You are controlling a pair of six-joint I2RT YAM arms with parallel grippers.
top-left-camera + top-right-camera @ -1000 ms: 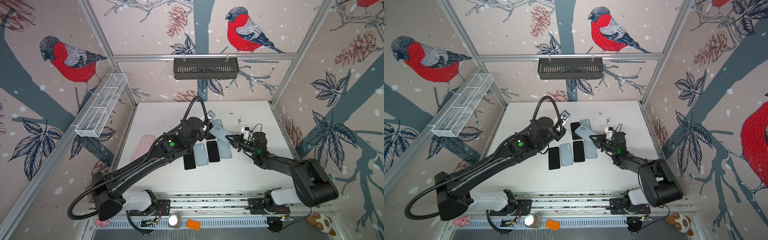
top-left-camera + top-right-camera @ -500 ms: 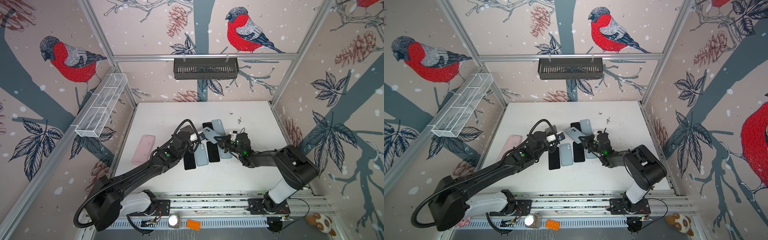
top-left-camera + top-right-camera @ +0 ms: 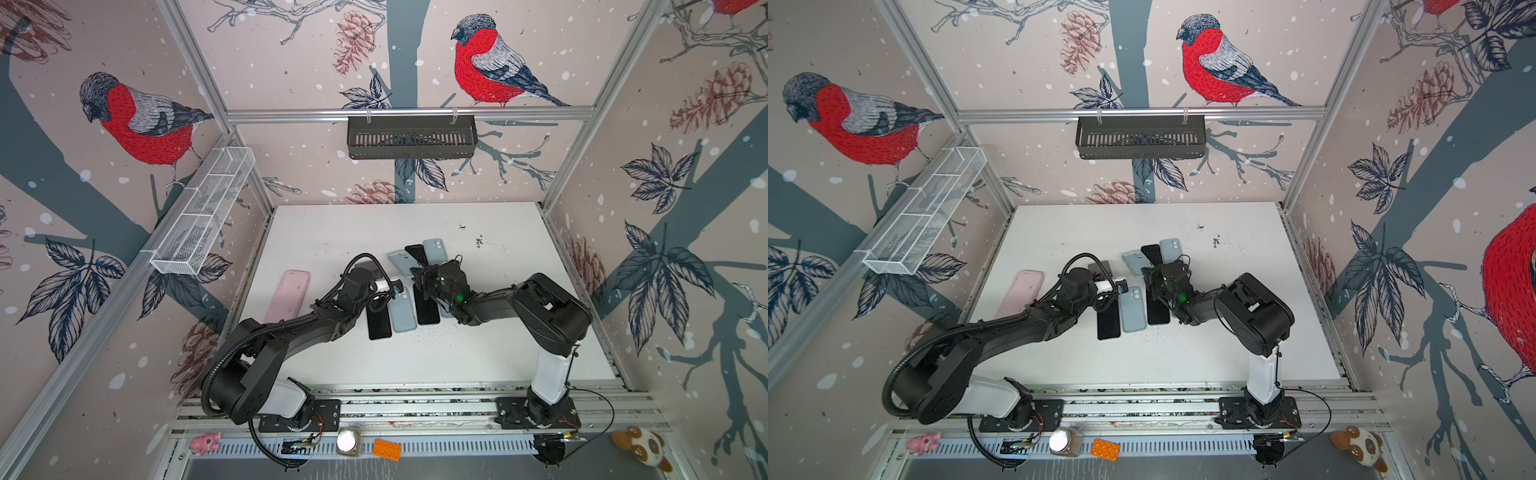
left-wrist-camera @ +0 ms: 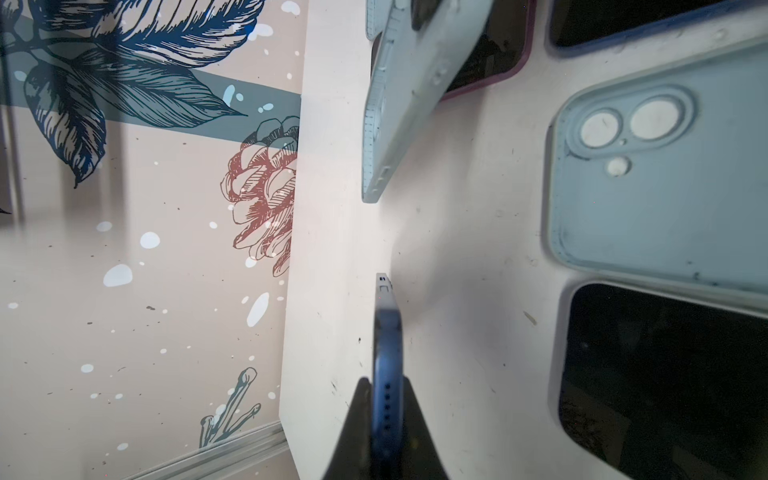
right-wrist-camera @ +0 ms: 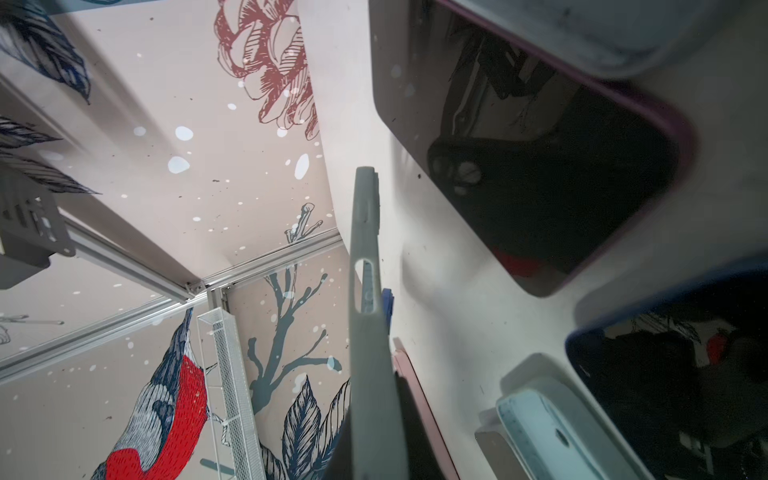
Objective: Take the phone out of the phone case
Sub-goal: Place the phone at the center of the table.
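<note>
In the left wrist view my left gripper point(image 4: 386, 415) is shut on a blue phone point(image 4: 387, 353) held edge-on, its thin rim pinched between the two dark fingers. My right gripper point(image 5: 374, 436) is shut on a pale grey-blue phone case point(image 5: 368, 332), also edge-on. The blue phone point(image 5: 387, 303) peeks out just beyond that case. The held case point(image 4: 407, 104) hangs tilted above the table, apart from the phone. In both top views the left gripper point(image 3: 392, 287) and right gripper point(image 3: 419, 276) sit close together over the table's middle, with the case point(image 3: 401, 262) at the right gripper.
A row lies on the white table point(image 3: 457, 353): a black phone point(image 3: 379, 328), a light blue case point(image 3: 402, 313) and another black phone point(image 3: 427, 309). Behind them lies one more light blue case point(image 3: 433, 249). A pink case point(image 3: 289, 295) lies at the left.
Both grippers have come down, the right one also toward the middle and the left one toward the front, from above the far phones to low over the row. Each keeps its hold, and the phone and case stay apart.
</note>
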